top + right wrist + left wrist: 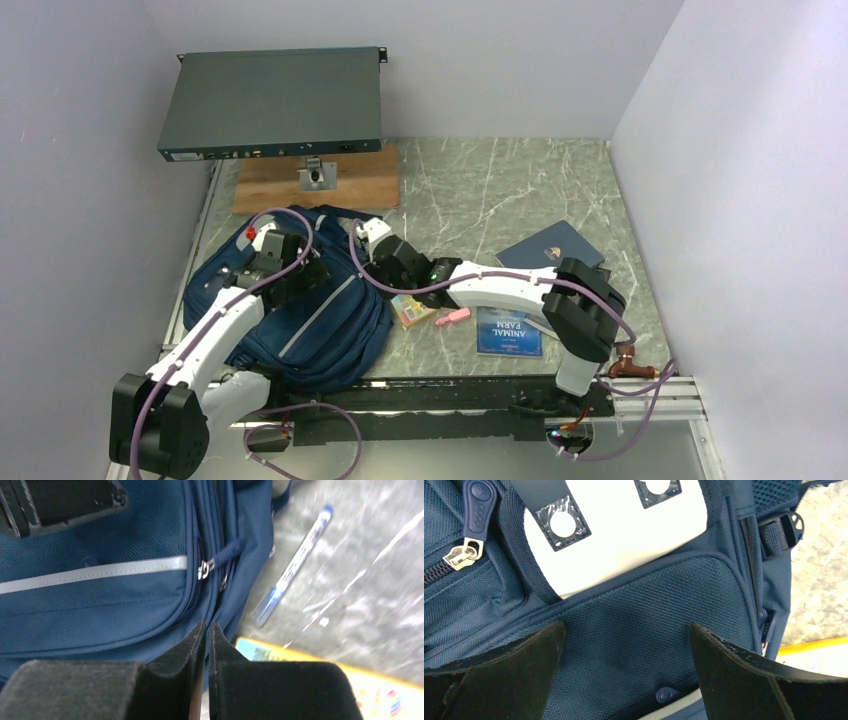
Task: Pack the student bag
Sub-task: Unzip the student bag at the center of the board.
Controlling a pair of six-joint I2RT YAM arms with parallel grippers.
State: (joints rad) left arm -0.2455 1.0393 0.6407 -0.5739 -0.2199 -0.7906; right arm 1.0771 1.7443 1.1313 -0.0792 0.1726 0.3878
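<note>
The student bag, navy blue with grey stripes, lies flat at the table's front left. My left gripper hangs just above its front pocket. In the left wrist view the left gripper is open wide over the mesh fabric of the bag, below the white patch, and holds nothing. My right gripper is at the bag's upper right edge. In the right wrist view the right gripper is shut, with nothing visible between the pads. Its tips sit against the bag's side seam, below two zipper pulls.
A blue-and-white pen lies on the marble table beside the bag. A colourful yellow-edged box, a pink highlighter, an Animal Farm book and a dark blue notebook lie to the right. A grey rack unit stands on a wooden board at the back.
</note>
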